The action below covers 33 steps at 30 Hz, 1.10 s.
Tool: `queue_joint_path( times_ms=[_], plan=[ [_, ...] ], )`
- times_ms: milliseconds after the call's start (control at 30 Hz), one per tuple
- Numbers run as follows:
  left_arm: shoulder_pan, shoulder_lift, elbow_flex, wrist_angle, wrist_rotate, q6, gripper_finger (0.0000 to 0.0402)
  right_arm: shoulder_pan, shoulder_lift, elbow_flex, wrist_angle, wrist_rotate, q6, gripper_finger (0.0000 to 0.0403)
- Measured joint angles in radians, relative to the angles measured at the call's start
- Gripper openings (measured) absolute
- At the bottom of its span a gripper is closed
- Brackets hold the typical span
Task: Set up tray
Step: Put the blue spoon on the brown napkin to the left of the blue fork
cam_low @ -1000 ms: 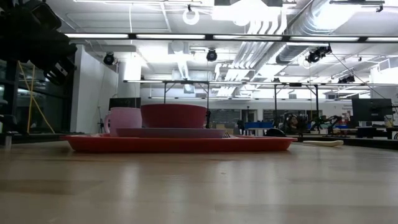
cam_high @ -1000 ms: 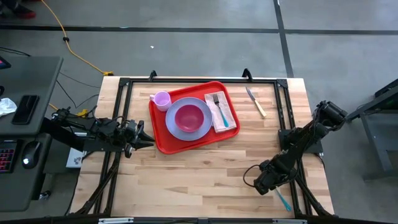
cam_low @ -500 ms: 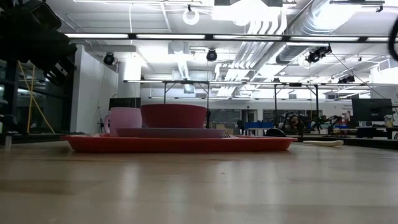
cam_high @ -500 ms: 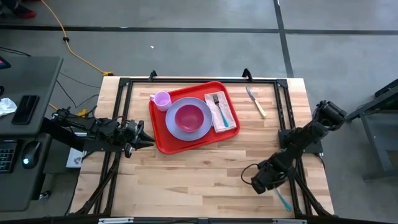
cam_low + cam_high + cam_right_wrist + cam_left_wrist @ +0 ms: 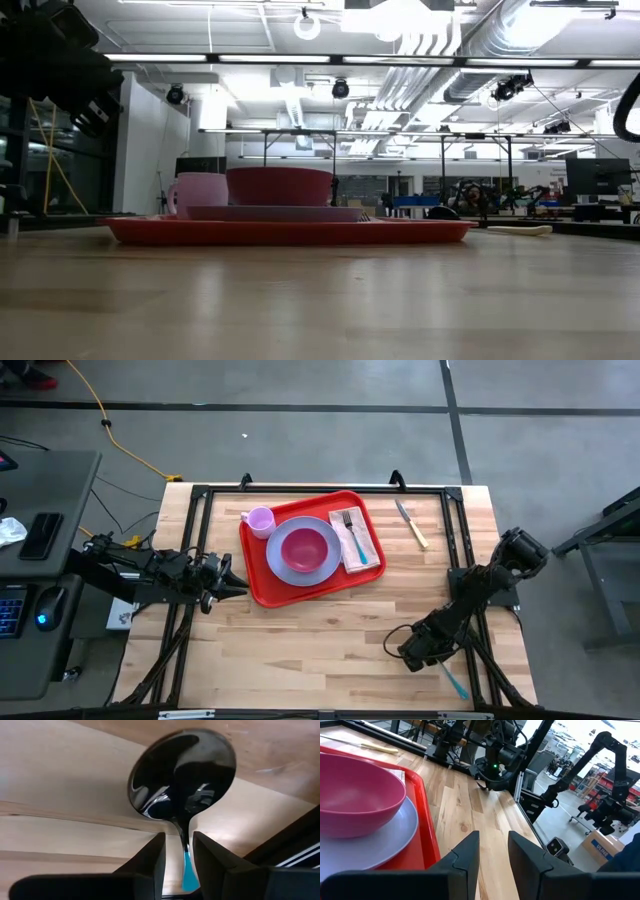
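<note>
The wooden table (image 5: 330, 630) carries the tray (image 5: 262, 582), a broad red plastic rectangle with rounded corners and a raised rim, lying slightly askew at the table's far middle. On it sits a round lavender plate (image 5: 283, 570) with a dark pink bowl (image 5: 305, 547) on top. A small pink cup (image 5: 260, 520) stands at the tray's far left corner, and a white napkin (image 5: 360, 549) with a fork (image 5: 353, 532) on it lies along the right side. A knife (image 5: 411, 524) lies on the bare wood just right of the tray, apart from it.

The left gripper (image 5: 232, 581) waits beside the tray's left near corner, its fingers (image 5: 465, 860) parted with nothing between them. The right gripper (image 5: 412, 651) is low over the table's near right part, well apart from the tray. Its fingers are still parted around a spoon (image 5: 182, 770) with a teal handle, the bowl of the spoon jutting out past the fingertips.

The tray looks light and stiff but smooth, so it would likely slide on the wood if nudged. The raised rim at a free edge seems the place to grip it, and the loaded dishes would shift if it tilts. The spoon is probably thin and slippery; whether it touches the wood is hard to tell.
</note>
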Motion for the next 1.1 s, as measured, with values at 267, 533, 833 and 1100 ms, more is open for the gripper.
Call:
queue_joint_path(
  times_ms=[267, 533, 833, 1100],
  plan=[
    [0.000, 0.000, 0.000, 0.000, 0.000, 0.000, 0.0134, -0.022, 0.001, 0.000, -0.007, 0.017, 0.000, 0.0066],
    [0.000, 0.000, 0.000, 0.000, 0.000, 0.000, 0.0134, -0.048, 0.001, 0.000, -0.011, 0.038, 0.000, 0.0005],
    [0.000, 0.000, 0.000, 0.000, 0.000, 0.000, 0.0134, -0.101, 0.001, 0.000, -0.017, 0.054, -0.019, 0.0003],
    [0.000, 0.000, 0.000, 0.000, 0.000, 0.000, 0.0134, -0.159, -0.029, -0.001, -0.017, 0.116, -0.061, 0.0003]
  ],
)
